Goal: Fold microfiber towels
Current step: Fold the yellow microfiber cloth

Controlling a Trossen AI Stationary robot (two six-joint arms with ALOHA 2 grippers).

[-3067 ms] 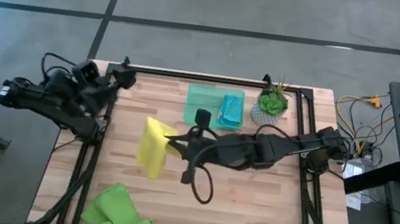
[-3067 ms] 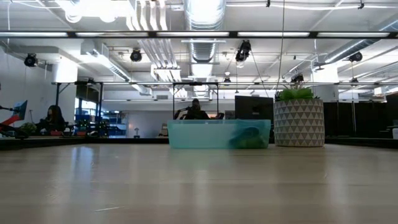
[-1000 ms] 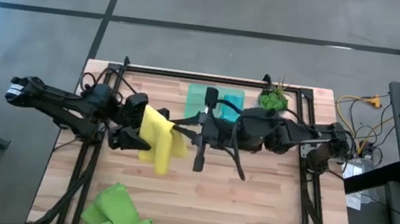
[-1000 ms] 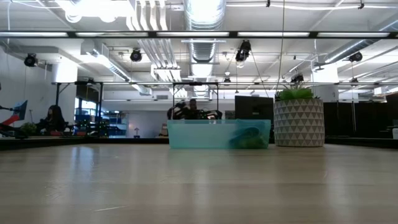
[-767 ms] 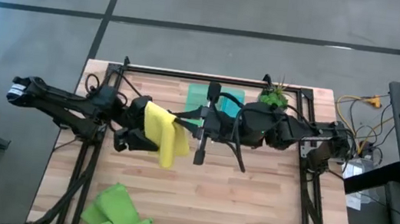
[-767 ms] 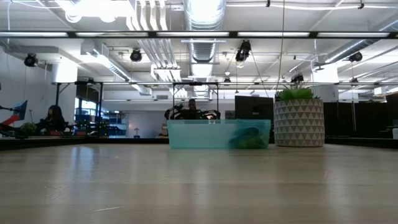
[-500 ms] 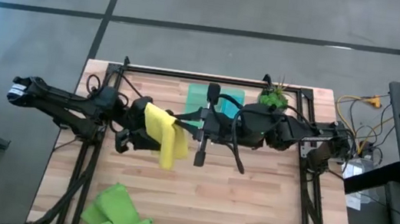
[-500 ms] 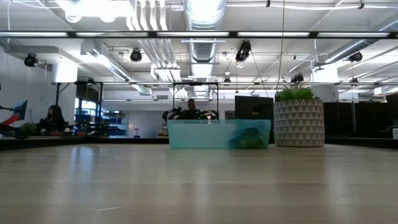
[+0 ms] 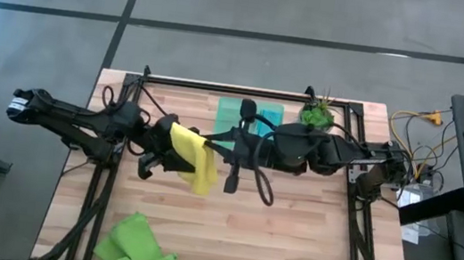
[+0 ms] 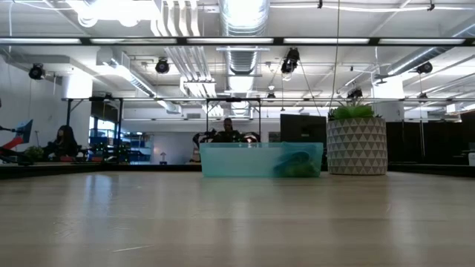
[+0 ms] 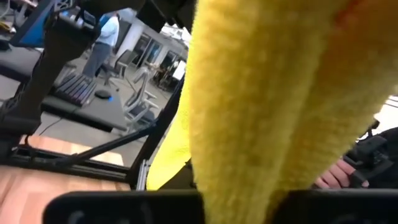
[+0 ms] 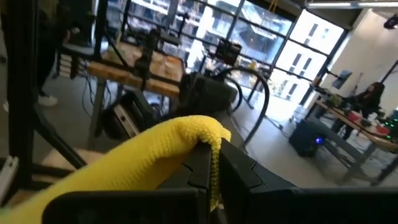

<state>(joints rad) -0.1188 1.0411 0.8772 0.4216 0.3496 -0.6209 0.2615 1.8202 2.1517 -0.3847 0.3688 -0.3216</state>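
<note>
A yellow towel [image 9: 194, 159] hangs in the air above the table's middle, between my two grippers. My left gripper [image 9: 167, 146] is shut on its left end and my right gripper [image 9: 216, 149] on its right end. In the left wrist view the yellow towel [image 11: 261, 93] fills most of the picture. Lime green towels [image 9: 136, 248] lie crumpled at the table's near left corner. A teal towel [image 10: 297, 165] lies in the translucent green tray [image 9: 232, 114] at the far middle. My left gripper pinches the towel's bunched left end [image 11: 239, 180] between its two fingers, in more than one layer. It comes about level from the table's left. The cloth is clear of the table. My right gripper pinches the towel's right upper edge [image 12: 208, 138] between its two fingers, with the cloth folded over their free ends. It comes level from the table's right. The towel sags from there toward the left gripper, and its lower part [image 9: 203, 183] hangs free.
A potted plant [image 9: 317, 114] stands at the far right, next to the tray. Black frame rails [image 9: 104, 212] run along the table's left and right sides. Bare wood [image 9: 289, 245] lies near and right of the towel.
My left gripper has shut on the yellow towel's left end, which stood between its open fingers a second ago. The towel's hanging lower part has swung a little toward the table's right; it stays clear of the table.
</note>
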